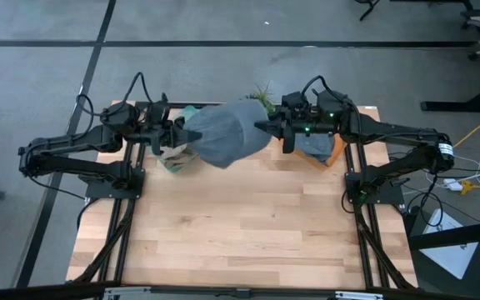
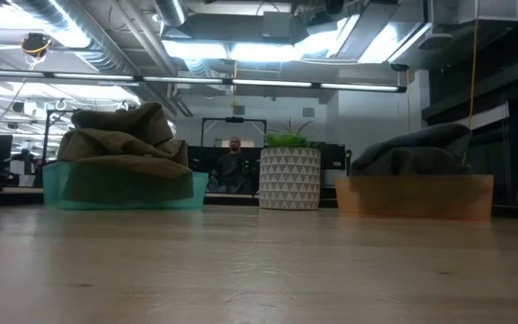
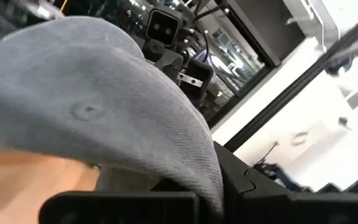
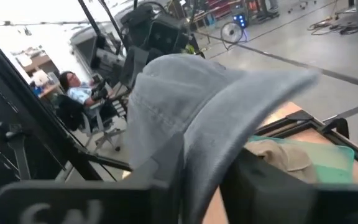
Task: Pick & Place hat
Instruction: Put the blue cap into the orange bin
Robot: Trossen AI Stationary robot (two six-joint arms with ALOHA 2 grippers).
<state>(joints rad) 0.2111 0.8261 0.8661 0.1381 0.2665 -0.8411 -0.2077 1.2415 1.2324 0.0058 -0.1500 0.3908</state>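
Observation:
A grey hat (image 1: 223,133) hangs in the air over the table's far part, stretched between my two grippers. My left gripper (image 1: 182,133) is shut on its left side and my right gripper (image 1: 267,127) is opening on its right side. The left wrist view shows the hat's crown (image 3: 104,118) with its top button (image 3: 87,112) close up. The right wrist view shows the hat (image 4: 185,93) filling the middle. It does not appear in the low view. My left gripper comes level from the table's left and pinches the hat's edge (image 3: 207,177) between its two fingers. The hat is lifted clear of the table. My right gripper comes level from the table's right and is opening at the opposite edge (image 4: 188,168). Its own fingers hide the exact spot.
A teal bin (image 2: 124,189) with olive hats stands at the far left, below the held hat (image 1: 173,160). An orange bin (image 2: 416,196) with a dark hat stands at the far right. A patterned plant pot (image 2: 289,178) stands between them. Bare wood (image 1: 240,225) lies nearer.

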